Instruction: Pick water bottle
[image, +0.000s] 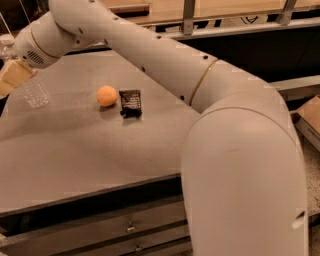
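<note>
The water bottle (36, 93) stands upright at the far left of the grey table (100, 155). Its clear ribbed lower body shows, and its white cap peeks out at the top left edge. My gripper (12, 76), tan-coloured, is at the left edge of the camera view, in front of the bottle's upper part and hiding its label. The long white arm reaches across the table from the right.
An orange ball (107, 95) and a small black packet (130, 103) lie side by side right of the bottle. Drawers (130, 227) sit under the table's front edge. A rail runs behind the table. A cardboard box (311, 120) is at the right.
</note>
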